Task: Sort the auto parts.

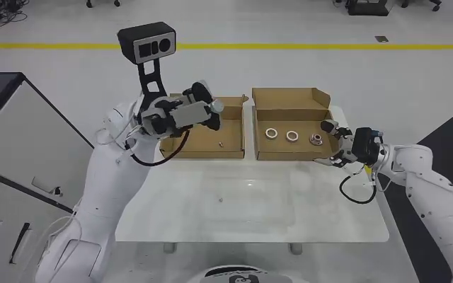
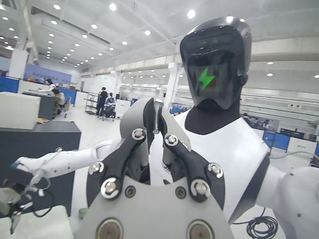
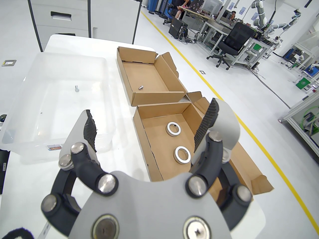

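Observation:
My left gripper is shut on a threaded steel bolt and points up, away from the table. In the top view the left gripper hangs above the left cardboard box, where one small bolt lies. My right gripper is open and holds nothing, at the outer side of the right cardboard box. That box holds two metal rings. In the top view a brownish part also lies in it, near the right gripper.
A clear plastic tray stands on the white table in front of the boxes, with one small bolt in it. The left box and its bolt lie to the left of the right box. A grey cabinet stands past the table's far end.

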